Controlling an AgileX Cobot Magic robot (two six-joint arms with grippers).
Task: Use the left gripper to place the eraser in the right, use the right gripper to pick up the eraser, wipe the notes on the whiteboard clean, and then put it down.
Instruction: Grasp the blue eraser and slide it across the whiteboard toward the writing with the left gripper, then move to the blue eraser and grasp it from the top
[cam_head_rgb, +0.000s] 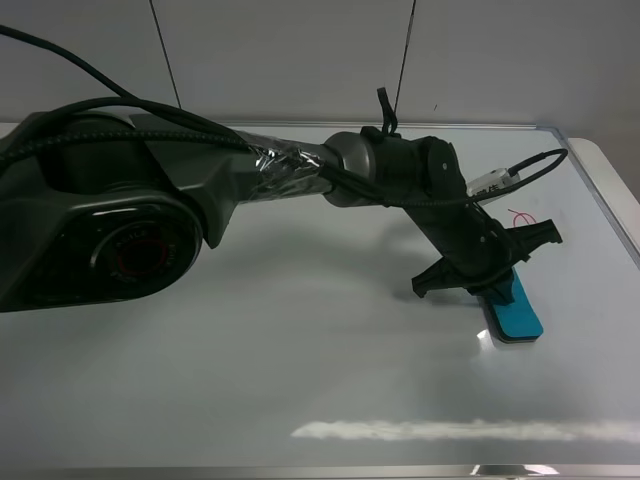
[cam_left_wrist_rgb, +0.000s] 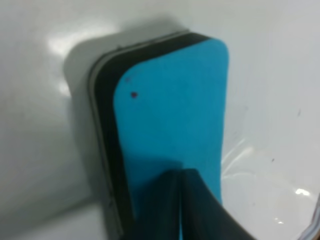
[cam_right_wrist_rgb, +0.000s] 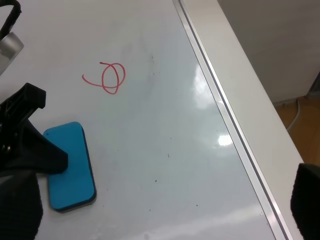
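Note:
The blue eraser (cam_head_rgb: 520, 312) lies flat on the whiteboard (cam_head_rgb: 300, 340) at the right, just below a small red scribble (cam_head_rgb: 520, 215). My left gripper (cam_head_rgb: 488, 262) reaches across and stands over the eraser's far end, its jaws shut, one dark part touching the eraser's top. In the left wrist view the eraser (cam_left_wrist_rgb: 170, 115) fills the picture with a dark gripper part low over it. The right wrist view shows the eraser (cam_right_wrist_rgb: 70, 170), the scribble (cam_right_wrist_rgb: 107, 77) and the left gripper (cam_right_wrist_rgb: 30, 130) beside it. My right gripper (cam_right_wrist_rgb: 160, 220) is open and stays apart from the eraser.
The whiteboard's metal frame (cam_right_wrist_rgb: 220, 105) runs along the right, with the white table edge (cam_right_wrist_rgb: 250, 65) beyond it. The left arm's thick body (cam_head_rgb: 110, 220) and cables (cam_head_rgb: 520, 170) span the board's left and middle.

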